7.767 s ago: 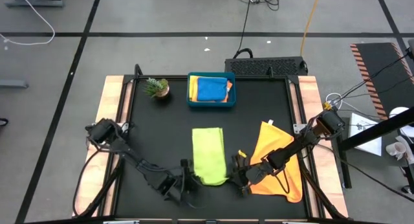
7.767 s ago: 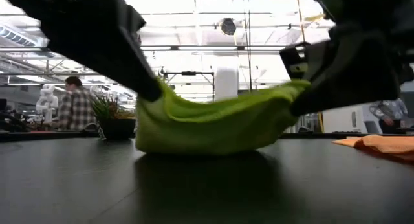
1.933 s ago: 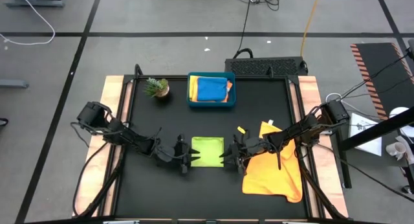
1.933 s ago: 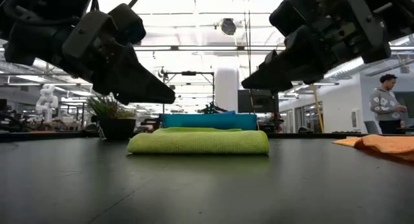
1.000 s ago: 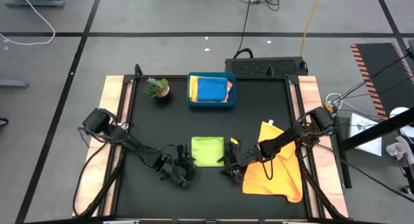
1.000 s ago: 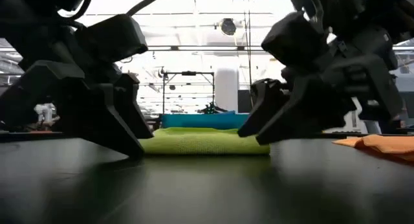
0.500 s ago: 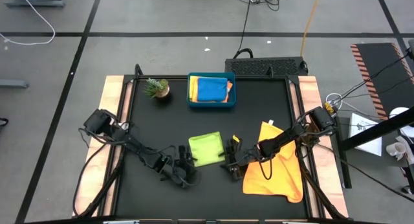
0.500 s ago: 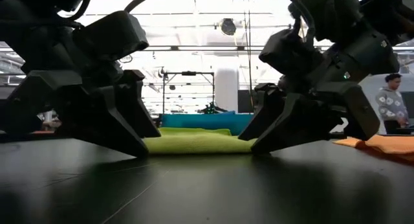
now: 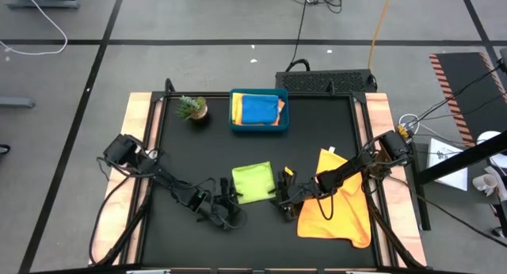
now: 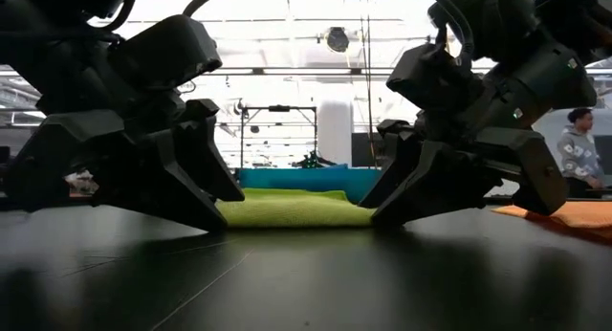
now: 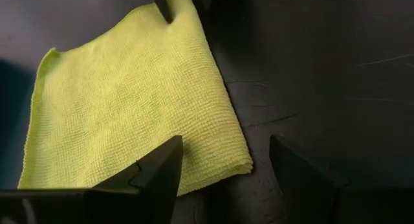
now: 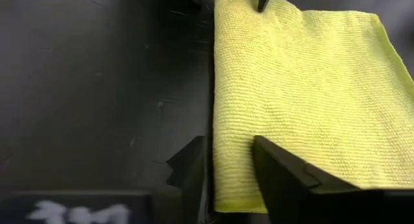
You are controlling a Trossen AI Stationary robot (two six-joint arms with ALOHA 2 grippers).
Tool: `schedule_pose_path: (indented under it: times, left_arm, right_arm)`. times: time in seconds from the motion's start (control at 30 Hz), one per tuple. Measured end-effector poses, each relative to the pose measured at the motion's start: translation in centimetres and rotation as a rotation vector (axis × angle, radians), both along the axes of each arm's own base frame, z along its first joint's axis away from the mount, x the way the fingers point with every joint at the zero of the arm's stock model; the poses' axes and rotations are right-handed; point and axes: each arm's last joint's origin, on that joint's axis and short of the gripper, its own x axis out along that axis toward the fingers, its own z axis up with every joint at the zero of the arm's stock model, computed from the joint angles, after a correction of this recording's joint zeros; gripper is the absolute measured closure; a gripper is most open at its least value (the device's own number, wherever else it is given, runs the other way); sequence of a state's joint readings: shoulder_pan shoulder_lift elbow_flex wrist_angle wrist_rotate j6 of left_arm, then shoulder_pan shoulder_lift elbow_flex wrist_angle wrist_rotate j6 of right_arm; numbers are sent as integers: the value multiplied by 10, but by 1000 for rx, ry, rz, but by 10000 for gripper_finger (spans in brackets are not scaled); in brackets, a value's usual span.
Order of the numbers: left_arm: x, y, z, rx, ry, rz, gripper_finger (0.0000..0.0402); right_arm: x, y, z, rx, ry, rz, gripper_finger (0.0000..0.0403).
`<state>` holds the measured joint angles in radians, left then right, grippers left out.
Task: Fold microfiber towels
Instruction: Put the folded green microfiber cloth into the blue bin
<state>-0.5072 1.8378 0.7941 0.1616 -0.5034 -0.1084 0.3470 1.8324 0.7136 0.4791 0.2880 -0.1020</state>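
Lime green towel [image 9: 253,183], folded into a small rectangle, lies flat on the black table [image 9: 206,147], on the side of the teal tray [image 9: 258,124] nearest the arms and well apart from it. Inside that tray sit more towels — a blue towel [image 9: 259,109] on top, with yellow and orange edges showing at its sides. An orange towel [image 9: 339,203] lies spread out just beside the lime green towel, on the right arm's side.

The left gripper [image 9: 229,207] is low at the lime green towel's near left corner; in the left wrist view its fingers [image 11: 158,175] stand wide apart, one over the cloth's edge and the other on bare table, holding nothing. The right gripper [image 9: 283,201] is low at the towel's near right corner — its fingers [image 12: 284,175] straddle the folded edge, one pad on top of the cloth and one just off it, the gap narrow, but I cannot tell whether they pinch the fabric. From table height, both grippers press down close on either end of the towel.

A small potted plant [image 9: 192,108] stands just beside the tray, toward the left arm's side. A person [image 10: 577,154] stands in the room beyond the table.
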Motion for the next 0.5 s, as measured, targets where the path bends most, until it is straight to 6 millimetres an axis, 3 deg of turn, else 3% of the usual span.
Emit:
schedule_pose_path:
  times: [0.27, 0.5]
  left_arm:
    - [2, -5, 3, 32, -3, -43, 165]
    - [0, -8, 4, 67, -13, -33, 165]
  right_arm:
    - [1, 0, 1, 64, -17, -49, 386]
    - [3, -4, 9, 174, -47, -112, 394]
